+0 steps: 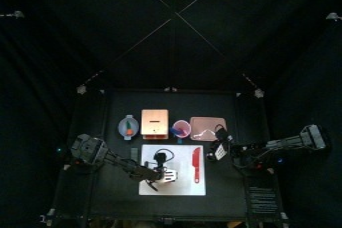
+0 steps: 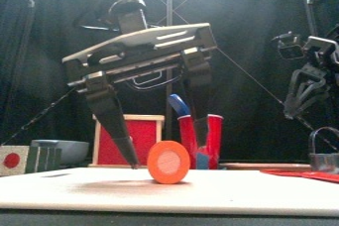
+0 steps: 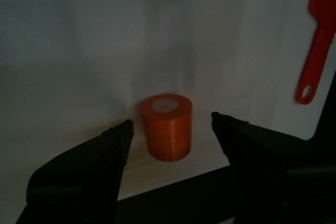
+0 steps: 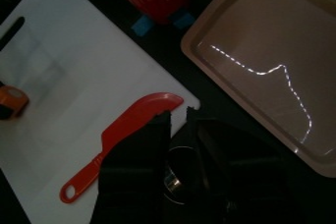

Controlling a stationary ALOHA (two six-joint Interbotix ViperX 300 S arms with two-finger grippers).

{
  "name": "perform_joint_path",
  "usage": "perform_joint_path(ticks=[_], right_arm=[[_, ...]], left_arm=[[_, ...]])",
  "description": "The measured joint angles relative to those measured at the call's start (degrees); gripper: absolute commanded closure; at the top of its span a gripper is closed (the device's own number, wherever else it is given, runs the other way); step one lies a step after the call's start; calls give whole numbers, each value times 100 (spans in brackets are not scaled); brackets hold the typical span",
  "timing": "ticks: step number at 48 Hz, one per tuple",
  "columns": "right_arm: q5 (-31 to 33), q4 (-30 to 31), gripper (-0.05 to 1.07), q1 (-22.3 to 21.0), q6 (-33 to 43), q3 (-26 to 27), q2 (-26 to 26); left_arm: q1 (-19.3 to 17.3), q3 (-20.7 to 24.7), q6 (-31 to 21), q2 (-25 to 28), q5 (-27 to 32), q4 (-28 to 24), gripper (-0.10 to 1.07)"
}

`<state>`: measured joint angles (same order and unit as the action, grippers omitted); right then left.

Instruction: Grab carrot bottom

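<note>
The carrot bottom (image 3: 167,128) is a short orange cylinder lying on its side on the white cutting board (image 3: 79,41). My left gripper (image 3: 171,122) is open, with one jaw on each side of the chunk and a small gap on both sides. In the front view the carrot bottom (image 2: 169,161) sits low between the two long fingers (image 2: 117,131) of the left gripper (image 2: 169,164), which reach down to the board. The right gripper (image 1: 242,155) rests off the board's right edge, above the table.
A red spatula (image 1: 197,164) lies on the board's right part, and the board has a dark handle slot. Along the back stand a wooden block (image 1: 155,122), a red cup (image 1: 181,127) and a brown tray (image 4: 269,51).
</note>
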<state>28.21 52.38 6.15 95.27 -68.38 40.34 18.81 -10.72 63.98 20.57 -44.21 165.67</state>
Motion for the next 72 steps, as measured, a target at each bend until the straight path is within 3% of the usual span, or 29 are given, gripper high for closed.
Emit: perform_joint_path(ticks=[12,35,48,59,65,72], right_arm=[[0,-176,39,9,-369,0,18],[9,-202,39,-9,-387,9,26],[18,-193,39,-9,-387,0,26],[18,-193,39,-18,-387,0,26],[18,-193,39,-9,-387,0,26],[18,-193,39,-9,-387,0,26]], left_arm=[[0,44,0,123,0,0,2],[0,62,0,167,26,62,3],[0,62,26,167,44,105,20],[0,53,53,167,44,105,22],[-9,-123,132,-18,-9,18,22],[-79,-475,281,-703,-9,-246,22]])
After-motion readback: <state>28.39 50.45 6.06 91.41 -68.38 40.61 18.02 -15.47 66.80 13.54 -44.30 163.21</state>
